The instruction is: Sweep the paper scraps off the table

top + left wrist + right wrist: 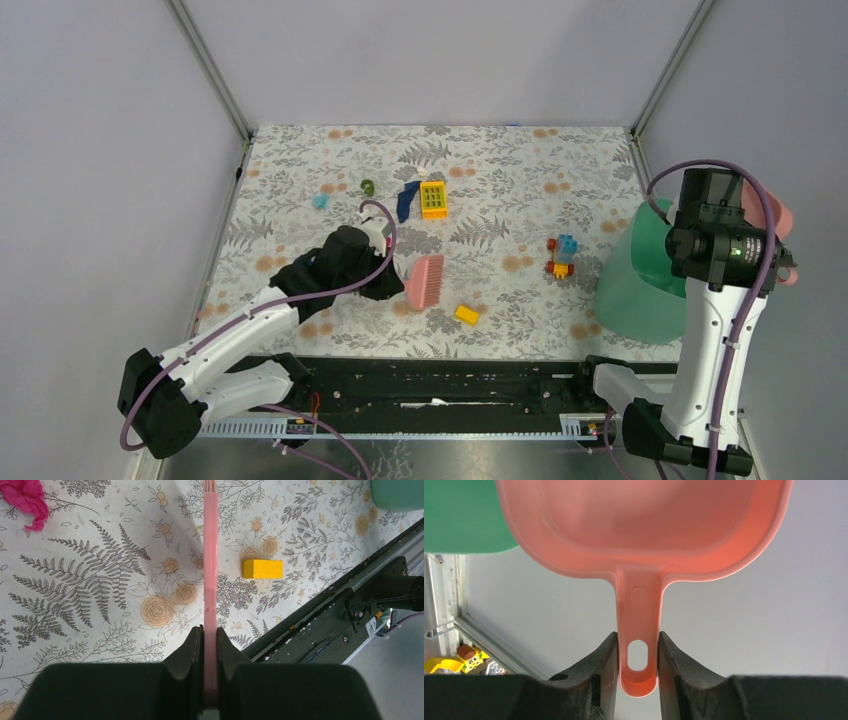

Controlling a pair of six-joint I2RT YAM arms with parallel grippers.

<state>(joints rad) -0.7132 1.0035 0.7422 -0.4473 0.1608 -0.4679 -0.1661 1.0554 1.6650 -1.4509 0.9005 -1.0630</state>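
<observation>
My left gripper (397, 284) (210, 631) is shut on the handle of the pink comb-like brush (426, 280) (210, 555), held edge-on low over the floral table (500, 150). A magenta paper scrap (24, 500) lies to the brush's left in the left wrist view; the arm hides it from above. A dark blue scrap (406, 200) lies further back beside a yellow block. My right gripper (757, 232) (638, 641) is shut on the handle of the pink dustpan (644, 525) (785, 218), held raised at the right over the green bin (640, 285).
Yellow blocks lie at the back middle (433, 198) and by the front edge (466, 314) (262, 568). A small toy of coloured blocks (561, 256) stands right of centre. A light blue bit (320, 201) and a small green thing (368, 186) lie at back left. A black rail (440, 385) borders the front.
</observation>
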